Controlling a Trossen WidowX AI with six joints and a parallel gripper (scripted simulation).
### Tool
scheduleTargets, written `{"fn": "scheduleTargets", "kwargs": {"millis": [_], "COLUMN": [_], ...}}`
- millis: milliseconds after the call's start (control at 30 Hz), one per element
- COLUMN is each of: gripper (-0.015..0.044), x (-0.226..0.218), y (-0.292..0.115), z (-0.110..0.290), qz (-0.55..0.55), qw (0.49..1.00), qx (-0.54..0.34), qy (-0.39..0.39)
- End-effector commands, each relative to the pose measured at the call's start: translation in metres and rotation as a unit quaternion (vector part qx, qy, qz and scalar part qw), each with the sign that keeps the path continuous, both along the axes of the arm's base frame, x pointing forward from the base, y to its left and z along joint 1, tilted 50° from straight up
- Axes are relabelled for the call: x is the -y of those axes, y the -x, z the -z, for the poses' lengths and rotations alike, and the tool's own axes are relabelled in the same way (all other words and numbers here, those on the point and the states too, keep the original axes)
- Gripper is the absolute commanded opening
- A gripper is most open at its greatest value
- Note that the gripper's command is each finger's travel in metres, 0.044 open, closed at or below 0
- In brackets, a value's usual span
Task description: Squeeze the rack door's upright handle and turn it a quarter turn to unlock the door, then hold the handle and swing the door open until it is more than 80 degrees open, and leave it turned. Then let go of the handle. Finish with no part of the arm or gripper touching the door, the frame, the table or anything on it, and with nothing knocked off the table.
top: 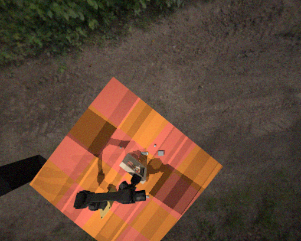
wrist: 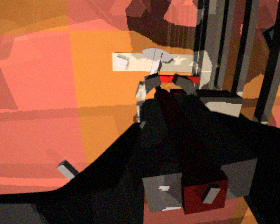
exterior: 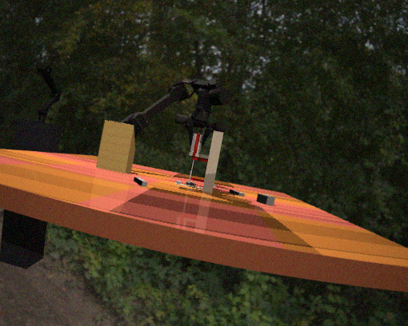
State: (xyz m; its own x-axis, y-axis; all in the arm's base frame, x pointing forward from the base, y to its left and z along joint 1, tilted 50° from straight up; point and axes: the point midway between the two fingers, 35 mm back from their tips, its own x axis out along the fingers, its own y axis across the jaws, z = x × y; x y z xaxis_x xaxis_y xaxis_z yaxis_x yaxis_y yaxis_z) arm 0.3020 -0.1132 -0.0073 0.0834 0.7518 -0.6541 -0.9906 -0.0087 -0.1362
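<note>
The upright handle (exterior: 196, 144) (wrist: 205, 197), grey-white with a red stripe, stands above a red crossbar and a thin rod. My gripper (top: 136, 179) (exterior: 198, 140) (wrist: 173, 124) points down with a black finger on each side of the handle. The fingers look drawn in against it, so it appears shut on the handle. The rack frame shows as a tall cream post (exterior: 213, 160) right of the handle in the exterior view, and as dark and grey bars (wrist: 243, 40) at the right of the wrist view. The door panel is hard to make out, so its angle is unclear.
A tall yellow block (exterior: 114, 148) (top: 105, 211) stands beside the arm on the patterned table (top: 114, 91) (exterior: 146, 224). Small grey blocks lie around the rack, one (exterior: 140, 181) to its left in the exterior view and another (exterior: 266, 199) (top: 161, 153) beyond it.
</note>
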Motion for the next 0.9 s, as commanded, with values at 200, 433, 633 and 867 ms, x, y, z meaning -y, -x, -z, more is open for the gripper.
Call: {"fn": "scheduleTargets", "kwargs": {"millis": [200, 433, 633, 867], "gripper": [0.0109, 0.0063, 0.0024, 0.0024], "x": [-0.0002, -0.0002, -0.0002, -0.0013], "y": [0.0000, 0.0000, 0.0000, 0.0027], "z": [0.0000, 0.0000, 0.0000, -0.0010], "qz": [-0.001, -0.001, -0.001, 0.024], "qw": [1.000, 1.000, 1.000, 0.999], "qx": [0.002, 0.002, 0.002, -0.027], "qy": [-0.001, -0.001, -0.001, -0.004]}}
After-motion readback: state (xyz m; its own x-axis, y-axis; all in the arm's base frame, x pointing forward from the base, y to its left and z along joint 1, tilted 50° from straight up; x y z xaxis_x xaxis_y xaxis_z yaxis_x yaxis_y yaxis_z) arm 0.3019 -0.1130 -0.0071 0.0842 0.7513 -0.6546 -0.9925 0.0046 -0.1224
